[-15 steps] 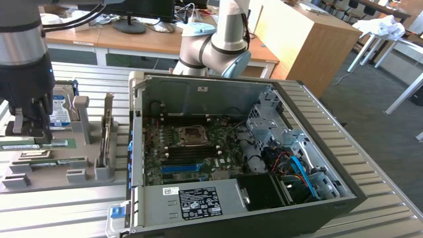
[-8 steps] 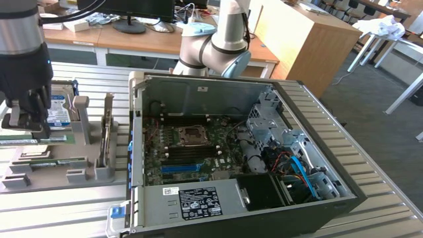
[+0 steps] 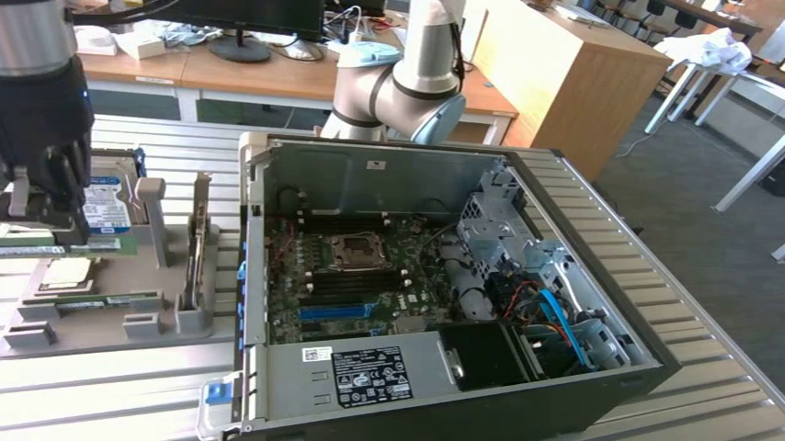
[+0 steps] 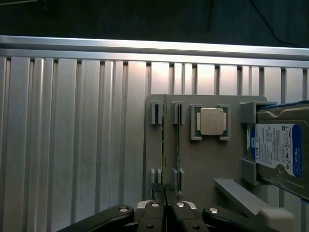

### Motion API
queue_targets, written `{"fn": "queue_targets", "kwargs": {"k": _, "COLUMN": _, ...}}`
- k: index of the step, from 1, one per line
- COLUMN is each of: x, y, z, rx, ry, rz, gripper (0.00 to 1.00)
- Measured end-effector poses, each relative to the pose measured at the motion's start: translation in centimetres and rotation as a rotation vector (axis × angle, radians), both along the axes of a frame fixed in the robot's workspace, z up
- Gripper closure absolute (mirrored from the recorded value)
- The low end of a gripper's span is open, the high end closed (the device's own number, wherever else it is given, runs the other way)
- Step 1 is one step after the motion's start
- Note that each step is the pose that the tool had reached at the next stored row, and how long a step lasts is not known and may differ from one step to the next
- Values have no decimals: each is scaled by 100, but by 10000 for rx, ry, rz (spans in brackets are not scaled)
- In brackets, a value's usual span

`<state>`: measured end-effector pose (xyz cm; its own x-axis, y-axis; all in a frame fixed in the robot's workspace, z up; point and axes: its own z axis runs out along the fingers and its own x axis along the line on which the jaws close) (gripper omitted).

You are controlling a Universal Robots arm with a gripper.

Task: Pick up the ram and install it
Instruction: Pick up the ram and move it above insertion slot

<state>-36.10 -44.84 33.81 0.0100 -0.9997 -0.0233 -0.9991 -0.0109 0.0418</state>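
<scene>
1. Black two-finger gripper (image 4: 166, 207) lies nearest the wrist camera, its jaws narrow and clamped on the ram (image 4: 164, 145), a long, thin green circuit-board stick.
2. Seen edge-on, the ram runs straight out from between the fingertips, over the slotted brackets of a flat grey plastic holder (image 4: 203, 164).
3. At the exterior view's left, the ram shows as a level green strip under the gripper.
4. A square silver processor chip (image 4: 211, 121) and a blue-labelled hard drive (image 4: 275, 150) sit just beside it on the holder.
5. Toward the exterior view's right stands an open black computer case (image 3: 368, 175), well apart from the ram.
</scene>
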Motion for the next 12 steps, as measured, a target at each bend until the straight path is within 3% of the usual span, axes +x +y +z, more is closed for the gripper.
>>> {"fn": "queue_targets", "kwargs": {"k": 12, "x": 2, "y": 0, "z": 171, "rx": 0, "ry": 0, "rz": 0, "gripper": 89}}
